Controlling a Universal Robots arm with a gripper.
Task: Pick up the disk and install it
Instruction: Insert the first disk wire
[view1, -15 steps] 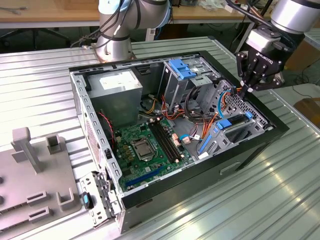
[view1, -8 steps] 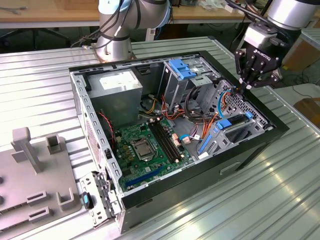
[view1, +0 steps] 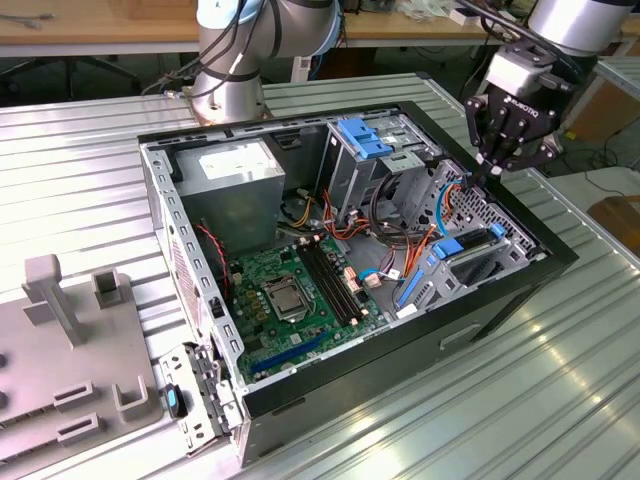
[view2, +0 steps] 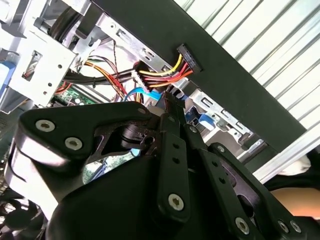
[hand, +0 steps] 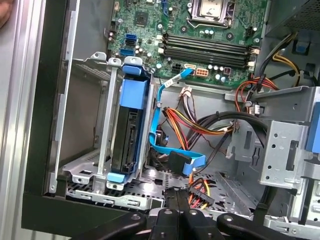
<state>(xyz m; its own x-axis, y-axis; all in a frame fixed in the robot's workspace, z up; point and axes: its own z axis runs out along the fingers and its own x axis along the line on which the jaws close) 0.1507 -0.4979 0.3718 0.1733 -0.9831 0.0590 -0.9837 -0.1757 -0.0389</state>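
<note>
Seating looks like the step in hand: jaws pressed together, pinching nothing, hover over the black computer case (view1: 380, 365). Below and beside their tips, the dark flat disk with bright blue plastic rails (hand: 129, 135) stands edgewise in a silvery metal bay (hand: 108, 120) (latched or not, unclear). Any further push calls for square contact, clear of the orange cables (hand: 182, 121).

Disk (hand: 129, 131): edge-on between bracket walls (hand: 112, 120), broad faces hidden. Gripper (hand: 176, 195): body cut off by the first wrist view's edge. Peach-coloured shape (view2: 296, 199): partly behind the gripper's linkage, cut by the edge, identity untellable
</note>
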